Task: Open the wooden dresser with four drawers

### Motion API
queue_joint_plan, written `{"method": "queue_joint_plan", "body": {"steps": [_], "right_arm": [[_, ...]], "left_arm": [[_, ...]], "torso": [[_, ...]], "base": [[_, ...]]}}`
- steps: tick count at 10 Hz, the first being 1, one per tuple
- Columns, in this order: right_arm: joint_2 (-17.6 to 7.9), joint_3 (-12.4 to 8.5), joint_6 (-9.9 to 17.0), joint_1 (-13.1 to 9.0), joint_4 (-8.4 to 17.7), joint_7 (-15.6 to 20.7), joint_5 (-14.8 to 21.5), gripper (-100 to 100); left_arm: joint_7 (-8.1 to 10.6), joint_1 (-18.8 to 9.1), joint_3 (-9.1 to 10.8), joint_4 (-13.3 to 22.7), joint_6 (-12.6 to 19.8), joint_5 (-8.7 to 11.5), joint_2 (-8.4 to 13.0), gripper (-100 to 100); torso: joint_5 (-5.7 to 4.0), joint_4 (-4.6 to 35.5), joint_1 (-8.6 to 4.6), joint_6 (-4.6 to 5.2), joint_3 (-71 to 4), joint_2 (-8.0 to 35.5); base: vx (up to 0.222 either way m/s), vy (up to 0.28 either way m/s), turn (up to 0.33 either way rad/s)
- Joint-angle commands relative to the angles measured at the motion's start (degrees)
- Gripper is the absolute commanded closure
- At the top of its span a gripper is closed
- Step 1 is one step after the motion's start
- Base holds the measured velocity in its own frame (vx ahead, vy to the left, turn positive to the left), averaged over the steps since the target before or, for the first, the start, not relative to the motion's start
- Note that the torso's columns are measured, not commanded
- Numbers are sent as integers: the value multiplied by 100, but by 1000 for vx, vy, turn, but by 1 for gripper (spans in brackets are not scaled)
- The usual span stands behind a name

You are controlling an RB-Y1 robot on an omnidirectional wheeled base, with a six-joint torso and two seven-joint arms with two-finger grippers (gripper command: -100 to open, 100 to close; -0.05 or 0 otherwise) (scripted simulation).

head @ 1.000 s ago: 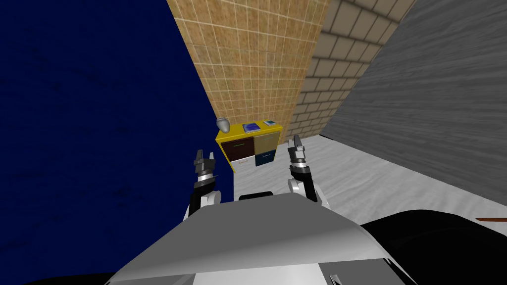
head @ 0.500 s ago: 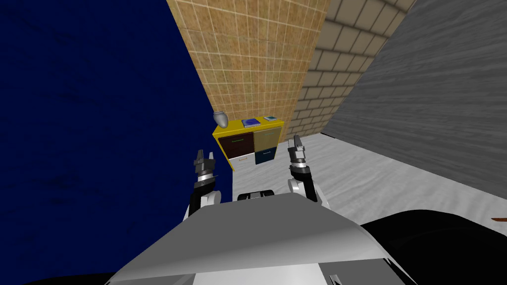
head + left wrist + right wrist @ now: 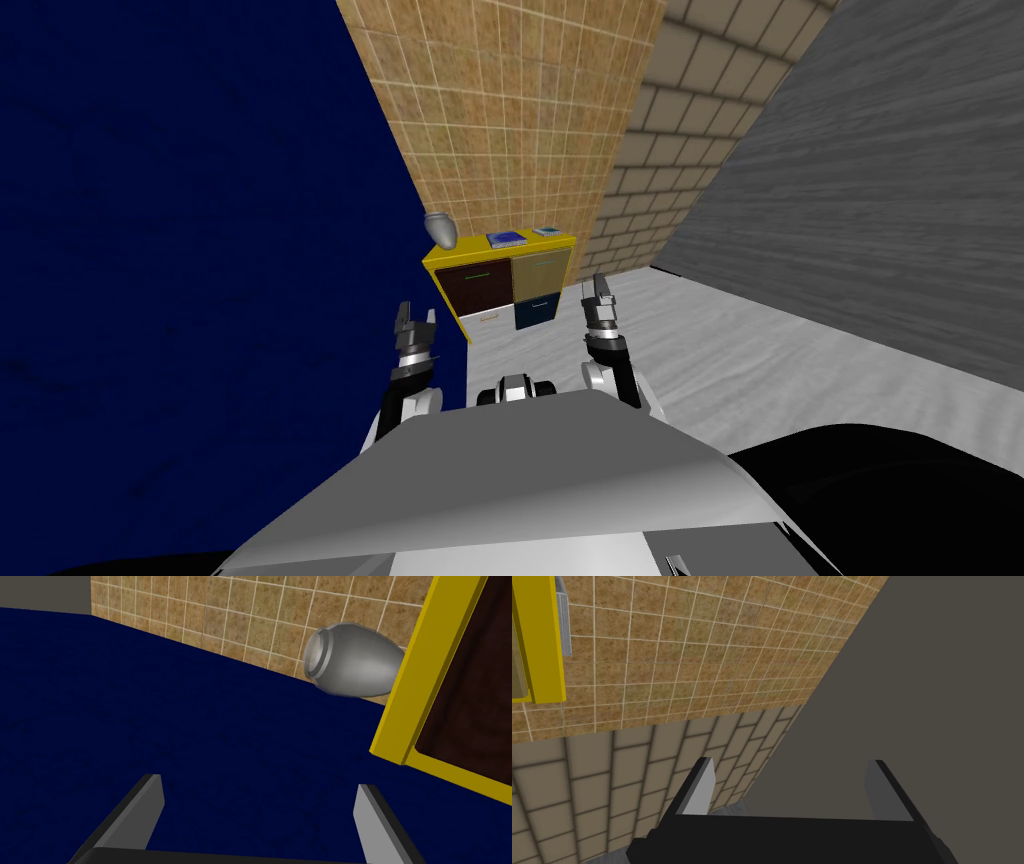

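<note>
Since a second ago I have shifted a little, so the yellow-framed dresser with four drawers [image 3: 497, 283] sits slightly higher and further left in the head view. It stands on the pale grey floor [image 3: 760, 360] against the tan tiled wall [image 3: 500, 110], at the corner with the dark blue wall [image 3: 200, 250], well ahead of both arms. Its drawer fronts are dark brown, tan, white and dark blue, and they look flush with the frame. A grey rounded vase [image 3: 441, 230] stands at the left edge of the dresser top, with a blue book [image 3: 506, 238] and a small teal book [image 3: 546, 232] beside it. The left gripper [image 3: 414, 318] and the right gripper [image 3: 598, 287] are raised in front of me, jaws spread wide and holding nothing.
</note>
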Motion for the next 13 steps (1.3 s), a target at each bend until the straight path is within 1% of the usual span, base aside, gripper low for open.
{"method": "queue_joint_plan", "body": {"steps": [1,2,5,6,8,11,13], "right_arm": [[0,0,0,0,0,0,0,0],[0,0,0,0,0,0,0,0],[0,0,0,1,0,0,0,0],[0,0,0,1,0,0,0,0],[0,0,0,1,0,0,0,0],[0,0,0,1,0,0,0,0],[0,0,0,1,0,0,0,0]], "left_arm": [[-2,-50,24,158,2,5,336,-100],[-7,-97,41,312,3,8,484,-100],[-16,-173,72,565,1,13,592,-100],[-21,-224,93,737,0,17,621,-100],[-26,-273,112,903,0,20,628,-100],[-38,-389,162,1282,-9,30,597,-100],[-46,-463,194,1520,-15,37,625,-100]], "torso": [[0,5,2,0,-5,4],[0,7,2,0,-5,6],[1,8,3,0,-3,11],[1,10,3,0,1,17],[0,9,2,0,0,16],[2,8,6,0,-4,8],[-1,7,-2,0,-4,10]], "base": [[78,-19,1],[113,-29,3],[129,-26,3],[154,-26,3],[130,-35,3],[152,-28,3],[156,-50,5]]}}
